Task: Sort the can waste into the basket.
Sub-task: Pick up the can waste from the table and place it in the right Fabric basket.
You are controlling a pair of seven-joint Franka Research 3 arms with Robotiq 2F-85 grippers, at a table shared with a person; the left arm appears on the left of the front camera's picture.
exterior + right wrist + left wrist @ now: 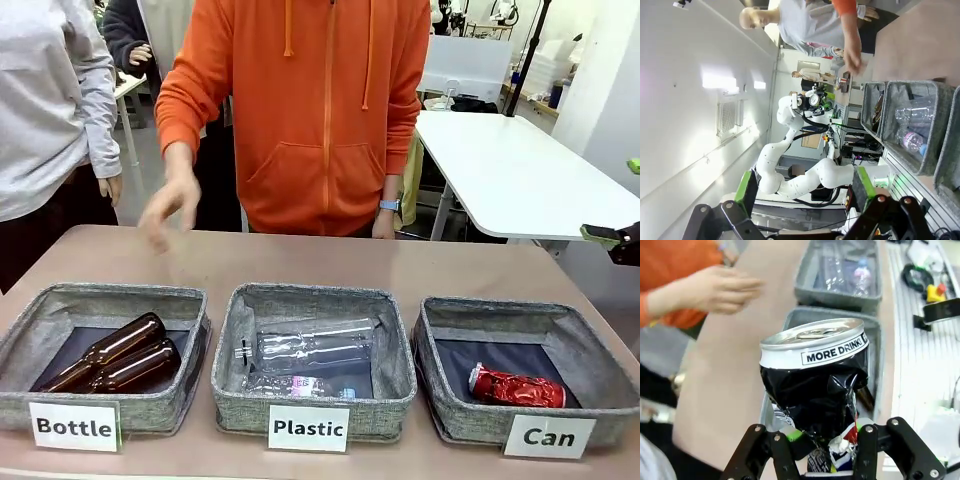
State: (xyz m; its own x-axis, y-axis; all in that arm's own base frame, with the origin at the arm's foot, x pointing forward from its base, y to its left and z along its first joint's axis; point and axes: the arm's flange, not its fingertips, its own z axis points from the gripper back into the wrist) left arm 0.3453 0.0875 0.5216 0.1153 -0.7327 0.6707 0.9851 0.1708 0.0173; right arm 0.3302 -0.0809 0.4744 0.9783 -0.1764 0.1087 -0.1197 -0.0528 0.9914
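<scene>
On my left wrist view the left gripper (832, 452) is clamped on the dark crushed can (815, 385), held above the table. My right gripper (802, 192) stands wide, holding nothing. The front view shows me the red can (517, 387) lying in the Can basket (455, 420), at the table's right front corner.

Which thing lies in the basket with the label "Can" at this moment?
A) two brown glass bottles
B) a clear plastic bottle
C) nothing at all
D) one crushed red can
D: a crushed red can lies on the dark lining of the "Can" basket.
</scene>
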